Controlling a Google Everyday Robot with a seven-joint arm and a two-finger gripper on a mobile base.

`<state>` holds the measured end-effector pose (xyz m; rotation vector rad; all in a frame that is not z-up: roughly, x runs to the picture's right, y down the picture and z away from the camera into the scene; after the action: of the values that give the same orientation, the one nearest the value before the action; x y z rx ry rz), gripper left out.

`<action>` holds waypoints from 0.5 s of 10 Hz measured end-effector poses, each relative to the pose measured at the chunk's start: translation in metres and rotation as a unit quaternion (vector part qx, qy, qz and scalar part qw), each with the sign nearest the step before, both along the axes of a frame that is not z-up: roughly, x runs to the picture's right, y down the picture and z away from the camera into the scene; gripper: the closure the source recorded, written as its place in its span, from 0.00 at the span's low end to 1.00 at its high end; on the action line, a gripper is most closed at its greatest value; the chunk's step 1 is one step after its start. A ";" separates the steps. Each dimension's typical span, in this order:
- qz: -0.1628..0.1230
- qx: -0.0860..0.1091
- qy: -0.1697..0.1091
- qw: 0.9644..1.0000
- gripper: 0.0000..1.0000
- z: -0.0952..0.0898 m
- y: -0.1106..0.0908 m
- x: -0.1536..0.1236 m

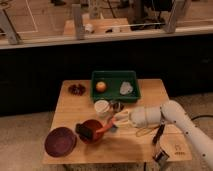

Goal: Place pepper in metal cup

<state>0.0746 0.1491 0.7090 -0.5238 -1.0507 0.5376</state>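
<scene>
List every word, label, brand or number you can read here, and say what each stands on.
None can be read.
Dark marks on the wooden table's front right corner: too blurred to read.
Green tray, white cup, red bowl: no lettering shows.
The hand sits beside the red bowl, unmarked.
</scene>
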 end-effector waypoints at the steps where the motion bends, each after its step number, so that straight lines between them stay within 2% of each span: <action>1: 0.011 0.007 0.010 1.000 0.89 -0.007 -0.007 0.014; 3: 0.031 0.021 0.023 0.999 0.89 -0.021 -0.026 0.028; 5: 0.042 0.032 0.042 0.998 0.89 -0.022 -0.036 0.037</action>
<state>0.1121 0.1135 0.6870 -0.3993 -1.0085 0.5939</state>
